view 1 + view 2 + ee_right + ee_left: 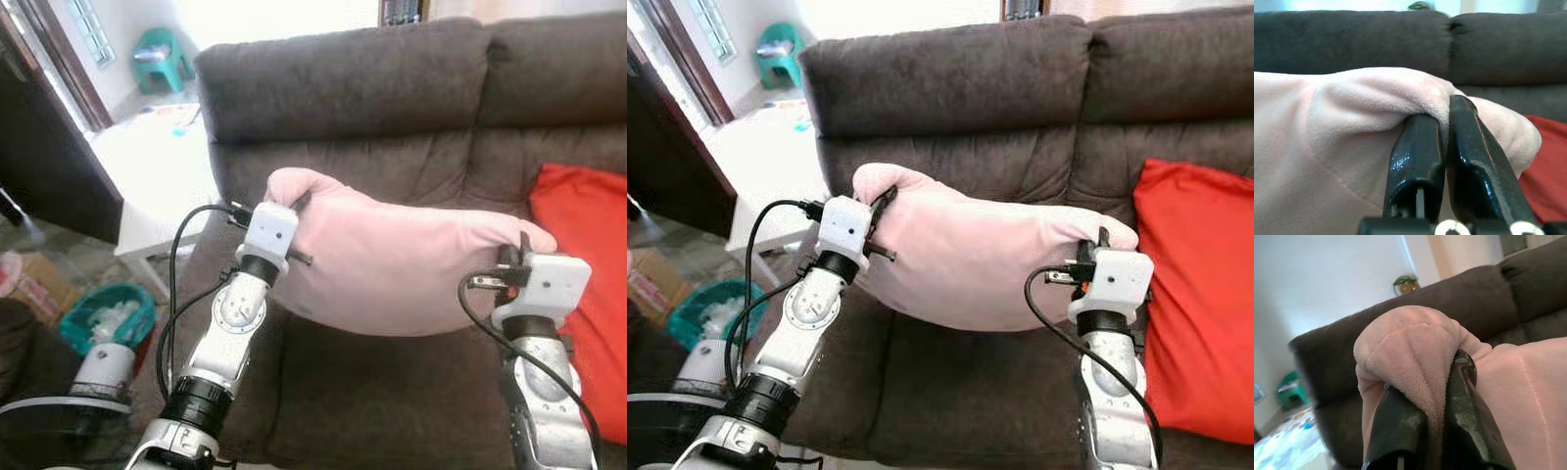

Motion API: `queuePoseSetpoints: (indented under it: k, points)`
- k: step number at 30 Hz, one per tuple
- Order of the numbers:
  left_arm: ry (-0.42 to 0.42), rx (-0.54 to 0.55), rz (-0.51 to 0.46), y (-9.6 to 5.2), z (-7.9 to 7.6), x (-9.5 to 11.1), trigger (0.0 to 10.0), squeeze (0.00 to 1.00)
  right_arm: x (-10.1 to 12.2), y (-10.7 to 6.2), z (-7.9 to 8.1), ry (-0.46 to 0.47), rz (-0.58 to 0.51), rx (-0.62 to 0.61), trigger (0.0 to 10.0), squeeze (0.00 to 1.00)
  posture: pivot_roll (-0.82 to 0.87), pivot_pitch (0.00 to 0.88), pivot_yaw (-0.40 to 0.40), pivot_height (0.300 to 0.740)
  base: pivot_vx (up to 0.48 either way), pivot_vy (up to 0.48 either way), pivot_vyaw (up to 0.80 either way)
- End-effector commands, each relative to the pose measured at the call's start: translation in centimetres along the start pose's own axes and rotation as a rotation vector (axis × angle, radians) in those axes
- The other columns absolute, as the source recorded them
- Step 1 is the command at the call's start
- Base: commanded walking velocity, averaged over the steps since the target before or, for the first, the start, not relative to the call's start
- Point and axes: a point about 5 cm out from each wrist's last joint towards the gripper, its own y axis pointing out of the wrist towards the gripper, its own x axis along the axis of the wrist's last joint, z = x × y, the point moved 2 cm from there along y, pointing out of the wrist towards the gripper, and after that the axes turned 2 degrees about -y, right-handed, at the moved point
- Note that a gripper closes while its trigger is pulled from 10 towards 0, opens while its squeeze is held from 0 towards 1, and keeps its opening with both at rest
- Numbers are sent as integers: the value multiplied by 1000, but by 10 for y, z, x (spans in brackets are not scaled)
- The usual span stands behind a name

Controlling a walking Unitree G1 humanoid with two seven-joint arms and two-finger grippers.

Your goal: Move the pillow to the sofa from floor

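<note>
A pale pink pillow point(392, 259) hangs in the air over the seat of the dark brown sofa point(392, 108), stretched between my two grippers. My left gripper point(299, 217) is shut on the pillow's left corner, its black fingers point(1464, 421) pinching the plush fabric point(1410, 352). My right gripper point(519, 245) is shut on the pillow's right corner, with the cloth squeezed between its fingers point(1418, 161). The pillow sags in the middle, just above the seat cushion point(392, 401).
A red cushion point(588, 294) leans on the sofa at the right. Left of the sofa stand a white side table point(157, 186) and a teal basket point(103, 318) on the floor. A teal stool point(162, 59) sits far back left.
</note>
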Motion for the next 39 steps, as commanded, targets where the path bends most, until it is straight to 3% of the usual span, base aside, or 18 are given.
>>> queuePoseSetpoints:
  k: [1, 10, 15, 22, 25, 29, 35, 39]
  points:
    - [11, 36, -37, 3, 12, 8, 10000, 0, 12, 3, 10, 5, -55, 36, 10000, 0, -59, 0, 89, 740, 255, 0, 800]
    - [8, 36, -36, 4, 10, 8, 10000, 0, 11, 2, 12, 7, -52, 52, 10000, 0, -59, 0, 87, 740, 260, 0, 800]
    - [-2, 13, -16, 2, 6, 4, 10000, 0, 8, 3, 9, 19, -35, 38, 10000, 0, -58, 0, 86, 740, 259, 0, 0]
    - [-129, -207, 61, -4, -27, -5, 10000, 0, -2, 4, 7, -20, 36, 34, 10000, 0, -53, 0, 83, 740, 0, 0, 0]
    - [-178, -276, 113, -7, -36, -11, 10000, 0, -14, 8, 0, -104, 110, 19, 10000, 0, -55, 0, 83, 740, 0, 0, 0]
    - [-192, -313, 123, -7, -38, -11, 10000, 0, -12, 12, -12, -93, 114, -34, 10000, 0, -53, 0, 82, 740, 0, 0, 0]
    - [-218, -358, 130, -3, -35, -7, 10000, 0, -8, 17, -11, -123, 114, -1, 10000, 0, -53, 0, 80, 740, 0, 0, 0]
    - [-222, -556, 228, -14, -46, -13, 10000, 0, -17, 20, -9, -181, 179, 44, 10000, 0, -49, 0, 77, 740, 0, 0, 0]
